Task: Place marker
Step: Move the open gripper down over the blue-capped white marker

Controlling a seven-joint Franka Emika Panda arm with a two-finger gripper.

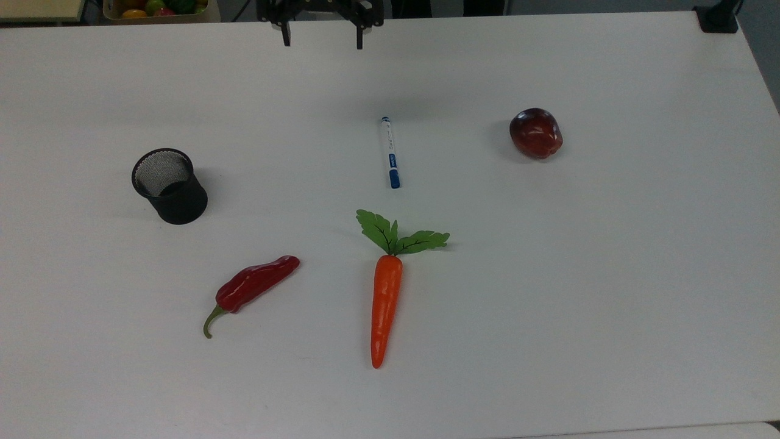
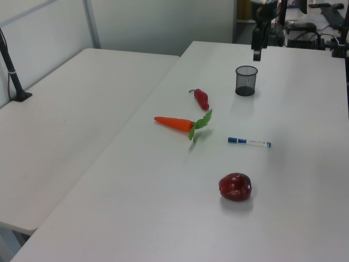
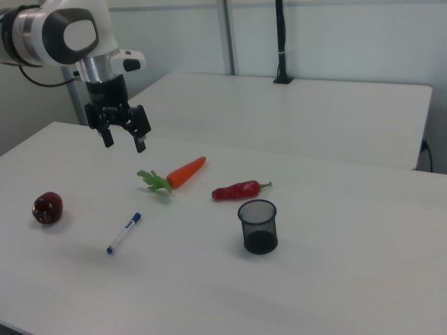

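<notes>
While the gripper (image 3: 124, 140) hangs in the air with its two fingers spread wide and nothing between them, the marker (image 1: 390, 153) lies flat on the white table (image 1: 609, 274), well apart from it. In the top view the marker's blue cap points toward the carrot (image 1: 386, 305), whose green leaves sit near that end. A dark red apple (image 1: 535, 133) rests to the top view's right of the marker, a black mesh cup (image 1: 169, 186) stands upright to the top view's left, and a red chili pepper (image 1: 253, 286) lies between cup and carrot.
</notes>
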